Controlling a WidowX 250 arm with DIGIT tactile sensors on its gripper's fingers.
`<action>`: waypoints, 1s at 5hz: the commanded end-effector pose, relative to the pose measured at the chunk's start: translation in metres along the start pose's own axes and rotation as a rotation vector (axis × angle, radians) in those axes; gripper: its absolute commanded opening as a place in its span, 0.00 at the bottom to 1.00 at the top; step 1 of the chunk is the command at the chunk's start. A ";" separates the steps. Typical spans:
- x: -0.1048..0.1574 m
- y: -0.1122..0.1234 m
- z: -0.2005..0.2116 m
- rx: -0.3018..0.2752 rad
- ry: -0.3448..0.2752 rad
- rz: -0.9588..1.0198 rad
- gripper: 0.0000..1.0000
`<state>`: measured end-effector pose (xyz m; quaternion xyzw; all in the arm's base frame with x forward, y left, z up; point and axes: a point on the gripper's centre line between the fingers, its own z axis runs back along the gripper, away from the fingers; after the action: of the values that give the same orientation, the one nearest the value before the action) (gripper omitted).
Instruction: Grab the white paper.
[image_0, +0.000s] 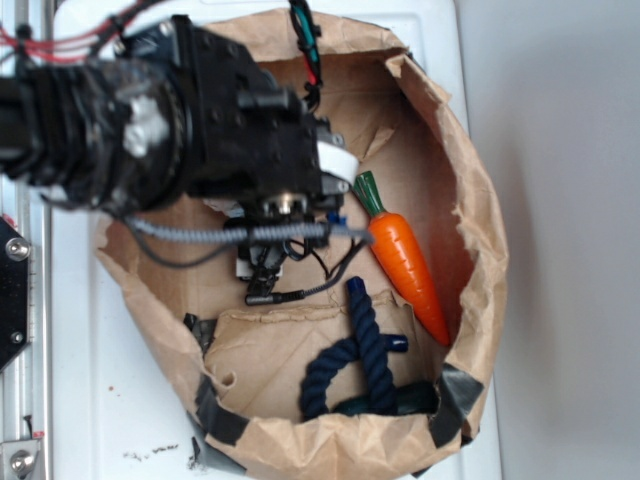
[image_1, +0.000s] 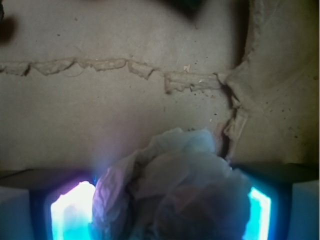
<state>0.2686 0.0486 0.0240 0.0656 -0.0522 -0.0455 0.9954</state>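
Observation:
The white paper (image_1: 175, 170) is a crumpled off-white wad. In the wrist view it fills the gap between my two fingers (image_1: 72, 212) and touches both of them. My gripper (image_1: 165, 215) is closed on it, just over the brown paper floor of the bag. In the exterior view the black arm and wrist (image_0: 230, 130) reach down into the bag and hide the gripper's tips and most of the wad.
The brown paper bag (image_0: 480, 230) has tall torn walls all round. Inside it an orange toy carrot (image_0: 400, 260) lies to the right of the arm. A dark blue rope toy (image_0: 355, 365) lies near the front wall. A torn fold (image_1: 150, 70) crosses the bag floor.

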 end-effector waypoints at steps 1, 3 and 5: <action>-0.033 -0.004 0.049 -0.025 -0.094 0.006 0.00; -0.069 -0.015 0.136 -0.116 -0.166 0.056 0.00; -0.032 -0.026 0.153 -0.127 -0.130 0.113 0.00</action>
<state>0.2119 0.0058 0.1533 -0.0079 -0.0900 0.0050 0.9959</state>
